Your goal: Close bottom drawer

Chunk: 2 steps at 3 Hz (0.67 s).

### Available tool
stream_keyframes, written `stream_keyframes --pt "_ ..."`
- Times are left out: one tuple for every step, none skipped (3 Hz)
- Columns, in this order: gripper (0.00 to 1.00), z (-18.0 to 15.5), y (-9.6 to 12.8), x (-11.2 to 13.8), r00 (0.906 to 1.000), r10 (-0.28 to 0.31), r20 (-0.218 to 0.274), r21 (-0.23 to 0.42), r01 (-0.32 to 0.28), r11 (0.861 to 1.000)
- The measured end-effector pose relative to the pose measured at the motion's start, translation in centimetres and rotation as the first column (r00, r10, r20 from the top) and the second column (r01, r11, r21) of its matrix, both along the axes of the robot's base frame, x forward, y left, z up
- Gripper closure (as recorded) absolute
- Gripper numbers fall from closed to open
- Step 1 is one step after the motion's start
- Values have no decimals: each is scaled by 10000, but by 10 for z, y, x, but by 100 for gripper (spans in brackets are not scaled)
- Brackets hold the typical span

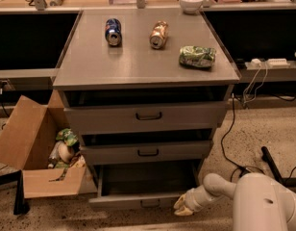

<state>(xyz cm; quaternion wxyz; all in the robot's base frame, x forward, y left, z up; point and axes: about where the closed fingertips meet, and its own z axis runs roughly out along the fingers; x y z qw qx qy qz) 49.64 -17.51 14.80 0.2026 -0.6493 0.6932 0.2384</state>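
Note:
The bottom drawer [138, 201] is the lowest of three grey cabinet drawers and stands pulled out, showing an empty shallow tray. Its short front panel has a small dark handle [149, 203] at centre. My gripper [182, 207] is at the end of the white arm [220, 189] coming from the lower right, and it rests against the right end of the drawer's front panel. The middle drawer [148, 152] and top drawer [148, 115] above are nearly shut.
On the cabinet top lie a blue can [113, 31], a brown can [158, 34] and a green chip bag [198, 56]; a white bowl [191, 2] sits behind. An open cardboard box [37, 158] with trash stands left. Cables [234, 129] run along the floor at right.

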Motion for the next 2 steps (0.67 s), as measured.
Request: stream_keyframes --pt "5 0 0 0 10000 0 0 0 0 10000" --pt "0 0 0 0 10000 1 -1 1 -1 10000"
